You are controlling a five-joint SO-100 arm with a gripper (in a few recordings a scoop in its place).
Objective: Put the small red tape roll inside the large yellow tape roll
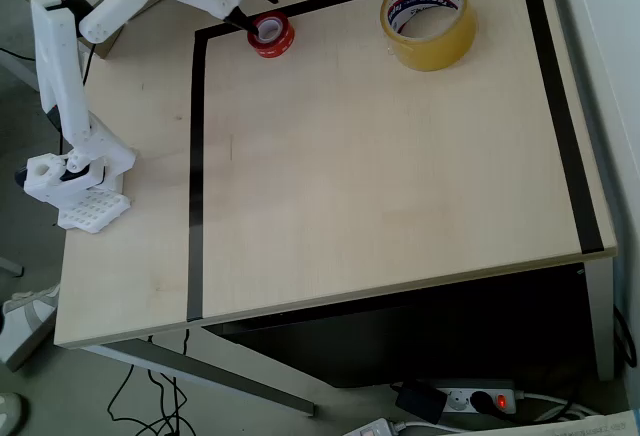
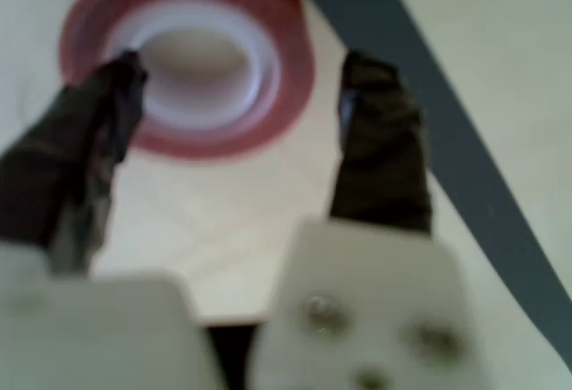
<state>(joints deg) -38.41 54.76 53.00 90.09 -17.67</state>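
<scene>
Pale wood makes up the table [image 1: 380,186], which carries a rectangle of black tape lines [image 1: 196,156] and fills most of the overhead view. Near the top edge, left of centre, the small red tape roll [image 1: 271,34] lies flat with its hole facing straight up, resting at the top black line. Toward the upper right, well apart from it, the large yellow tape roll [image 1: 428,18] also lies flat, its opening upward and printed white core showing. A white robot arm [image 1: 70,86] rises from its base at the left edge and reaches to the top of the frame, where the gripper [image 1: 250,1] hangs at the red roll. In the wrist view the gripper [image 2: 237,104] is partly open, one dark finger [image 2: 98,131] over the roll's [image 2: 192,55] left rim, the other [image 2: 380,139] just off its right side beside the black line [image 2: 447,139]; whether they touch it is unclear. Bare wood lies between the two rolls. A power strip [image 1: 475,398] sits on the floor below.
</scene>
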